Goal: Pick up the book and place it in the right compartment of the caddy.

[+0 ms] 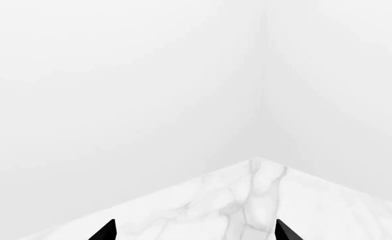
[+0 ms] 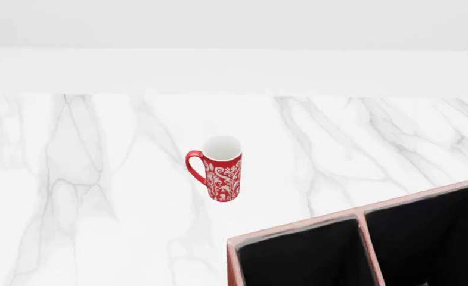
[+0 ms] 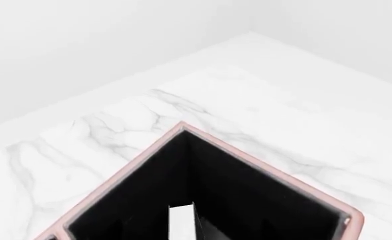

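The book shows only in the right wrist view, as a narrow white strip of page edges (image 3: pixel 181 223) with a dark cover beside it. It stands upright against the black interior of the caddy (image 3: pixel 262 167), within its pink rim. My right gripper's fingers cannot be made out against that black interior. In the head view the caddy (image 2: pixel 297 227) sits at the lower right with two open compartments showing and no book in them. My left gripper (image 1: pixel 196 231) is open and empty over the marble table (image 1: pixel 249 200). Neither arm shows in the head view.
A red patterned mug (image 2: pixel 220 170) stands upright on the marble table (image 2: pixel 98 179), to the left of and beyond the caddy. White walls close the table's far side, and a table corner (image 1: pixel 255 161) shows in the left wrist view.
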Tool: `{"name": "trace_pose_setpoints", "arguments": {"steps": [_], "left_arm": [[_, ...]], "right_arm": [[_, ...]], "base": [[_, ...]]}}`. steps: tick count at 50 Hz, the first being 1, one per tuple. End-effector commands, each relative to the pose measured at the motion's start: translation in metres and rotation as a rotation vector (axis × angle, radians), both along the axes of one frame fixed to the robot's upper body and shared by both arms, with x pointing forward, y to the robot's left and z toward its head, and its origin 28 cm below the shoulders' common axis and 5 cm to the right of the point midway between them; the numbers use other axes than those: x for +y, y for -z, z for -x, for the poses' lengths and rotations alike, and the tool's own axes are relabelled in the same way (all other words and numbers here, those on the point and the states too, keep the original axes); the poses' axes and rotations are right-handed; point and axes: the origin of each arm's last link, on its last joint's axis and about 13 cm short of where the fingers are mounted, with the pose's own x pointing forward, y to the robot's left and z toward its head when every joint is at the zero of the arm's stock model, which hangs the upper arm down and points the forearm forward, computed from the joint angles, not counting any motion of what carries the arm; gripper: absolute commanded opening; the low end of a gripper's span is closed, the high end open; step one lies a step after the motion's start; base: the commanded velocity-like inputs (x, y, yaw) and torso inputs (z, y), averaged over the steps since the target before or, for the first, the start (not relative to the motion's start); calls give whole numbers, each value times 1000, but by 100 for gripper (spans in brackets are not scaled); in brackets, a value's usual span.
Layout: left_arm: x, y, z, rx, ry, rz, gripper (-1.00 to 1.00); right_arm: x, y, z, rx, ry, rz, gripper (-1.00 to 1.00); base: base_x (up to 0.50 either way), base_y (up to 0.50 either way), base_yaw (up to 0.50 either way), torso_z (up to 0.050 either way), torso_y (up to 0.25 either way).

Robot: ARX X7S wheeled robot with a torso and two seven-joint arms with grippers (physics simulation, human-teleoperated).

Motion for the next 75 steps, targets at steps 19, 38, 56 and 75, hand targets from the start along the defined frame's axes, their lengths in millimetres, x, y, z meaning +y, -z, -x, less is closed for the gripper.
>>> {"name": "trace_pose_setpoints", "arguments": {"steps": [19, 38, 56, 75], "left_arm": [[-27, -29, -76, 68, 303, -4, 100], [-76, -56, -150, 76, 622, -13, 100], [-98, -71, -180, 70, 753, -38, 100], [-116, -90, -215, 59, 847, -85, 100]], "right_arm": [[49, -33, -49, -182, -107, 158, 100], [92, -46, -77, -277, -251, 159, 100], [150, -45, -95, -354, -383, 255, 100], [174, -30, -97, -348, -460, 327, 100]], "base": [[0, 0, 0, 0, 0], [0, 0, 0, 0, 0], [0, 0, 0, 0, 0], [0, 0, 0, 0, 1]]}}
